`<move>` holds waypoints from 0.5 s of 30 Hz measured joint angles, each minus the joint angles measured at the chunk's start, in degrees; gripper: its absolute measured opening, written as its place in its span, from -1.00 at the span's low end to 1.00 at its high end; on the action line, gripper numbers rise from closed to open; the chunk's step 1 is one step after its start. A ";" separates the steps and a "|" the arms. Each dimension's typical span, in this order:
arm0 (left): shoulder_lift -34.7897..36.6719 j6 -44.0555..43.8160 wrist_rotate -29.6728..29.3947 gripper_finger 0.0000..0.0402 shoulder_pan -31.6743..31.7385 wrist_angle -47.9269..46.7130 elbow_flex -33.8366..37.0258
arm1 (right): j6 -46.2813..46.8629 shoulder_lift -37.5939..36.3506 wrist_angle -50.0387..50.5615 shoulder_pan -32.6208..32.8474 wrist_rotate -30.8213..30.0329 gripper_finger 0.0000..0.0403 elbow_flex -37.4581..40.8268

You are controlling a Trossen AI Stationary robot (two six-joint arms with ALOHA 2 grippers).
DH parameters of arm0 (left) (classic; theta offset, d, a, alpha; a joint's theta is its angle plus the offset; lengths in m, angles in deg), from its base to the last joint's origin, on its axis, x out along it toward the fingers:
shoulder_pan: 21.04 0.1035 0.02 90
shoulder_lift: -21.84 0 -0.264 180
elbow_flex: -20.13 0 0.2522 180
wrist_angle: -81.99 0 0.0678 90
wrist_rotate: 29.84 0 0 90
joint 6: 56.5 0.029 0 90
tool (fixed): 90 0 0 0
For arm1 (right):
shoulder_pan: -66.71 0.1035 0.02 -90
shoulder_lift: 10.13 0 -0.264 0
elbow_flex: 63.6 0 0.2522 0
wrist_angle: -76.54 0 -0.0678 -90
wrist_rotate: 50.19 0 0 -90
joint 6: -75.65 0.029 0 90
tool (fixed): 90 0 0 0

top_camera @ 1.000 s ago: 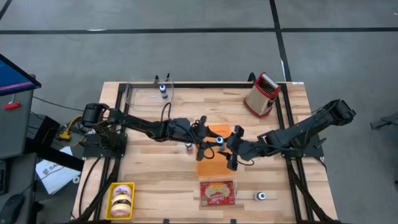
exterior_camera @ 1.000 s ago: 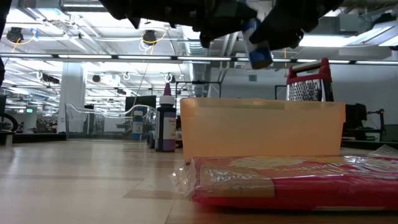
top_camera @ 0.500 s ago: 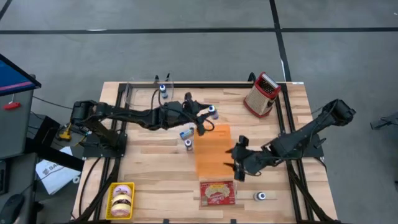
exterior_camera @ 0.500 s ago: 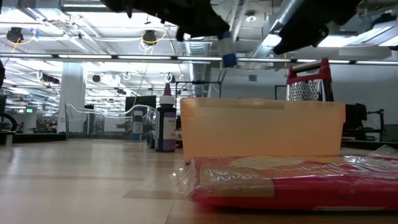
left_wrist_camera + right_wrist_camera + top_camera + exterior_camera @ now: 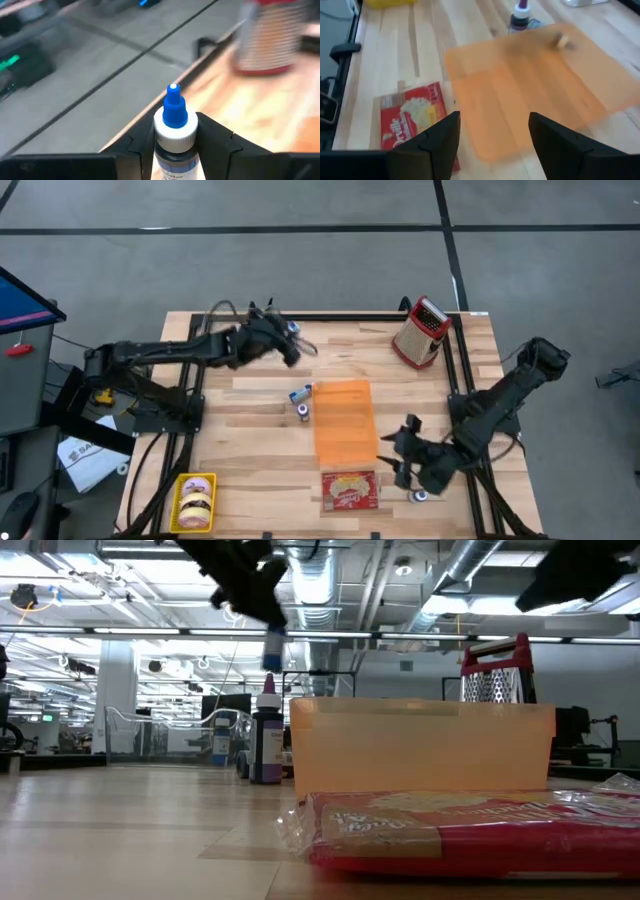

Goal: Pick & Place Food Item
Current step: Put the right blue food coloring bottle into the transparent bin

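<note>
Left gripper (image 5: 291, 343) carried its clamped blue-capped bottle (image 5: 173, 125) back; right gripper (image 5: 402, 455) gapes empty.

I am seeing a red-trimmed grater (image 5: 422, 330) standing at the far right corner of the wooden table (image 5: 250, 450). A popcorn packet (image 5: 349, 491) is lying flat at the near edge (label up). A yellow tray of doughnuts (image 5: 195, 502) is sitting at the near left corner. A dark bottle (image 5: 302, 411) is standing upright mid-table. A clear container (image 5: 212, 320) is resting at the far left.
</note>
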 joint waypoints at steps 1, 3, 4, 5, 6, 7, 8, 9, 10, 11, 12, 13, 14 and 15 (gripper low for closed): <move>0.78 -0.41 -0.24 -0.46 1.15 -2.23 0.02 | 1.12 0.00 0.27 1.17 -1.19 0.13 0.00; 2.39 -1.58 0.05 -0.46 3.06 -3.80 0.55 | 3.17 0.00 0.90 2.77 -3.91 0.11 0.00; 3.35 -2.01 0.31 -0.46 4.07 -3.65 1.47 | 4.00 0.00 1.12 3.62 -5.11 0.11 0.00; 4.27 -2.72 0.43 -0.46 5.06 -3.65 2.54 | 4.85 -0.02 1.09 4.43 -5.96 0.10 0.00; 5.15 -3.84 0.67 -0.46 6.14 -3.76 3.65 | 5.72 -0.02 1.22 5.24 -6.38 0.10 0.00; 6.11 -5.12 0.67 -0.46 7.40 -3.42 4.90 | 6.40 -0.02 1.45 5.91 -6.64 0.09 0.00; 7.28 -6.45 0.45 -0.46 8.51 -2.53 6.52 | 7.15 -0.02 1.58 6.51 -7.15 0.08 0.00; 8.48 -7.66 0.24 -0.46 9.53 -1.44 8.25 | 8.05 -0.02 1.69 7.13 -7.75 0.08 0.00; 9.53 -8.64 -0.17 -0.46 10.38 0.26 10.13 | 8.60 -0.02 1.89 7.66 -8.34 0.07 0.00; 10.64 -9.30 -0.10 -0.46 11.13 2.25 12.17 | 9.15 -0.02 1.99 8.04 -9.24 0.07 0.00; 11.72 -9.58 0.42 -0.46 11.84 4.09 14.43 | 9.56 -0.02 1.96 8.49 -10.18 0.06 0.00; 12.53 -9.70 0.36 -0.46 12.39 6.53 16.70 | 9.89 -0.02 1.92 8.92 -10.82 0.05 0.00; 13.24 -10.28 0.48 -0.46 12.78 9.74 18.98 | 10.28 -0.02 1.92 9.31 -11.08 0.05 0.00; 14.05 -10.89 0.31 -0.46 13.24 12.62 21.39 | 10.74 -0.02 1.95 9.63 -11.39 0.04 0.00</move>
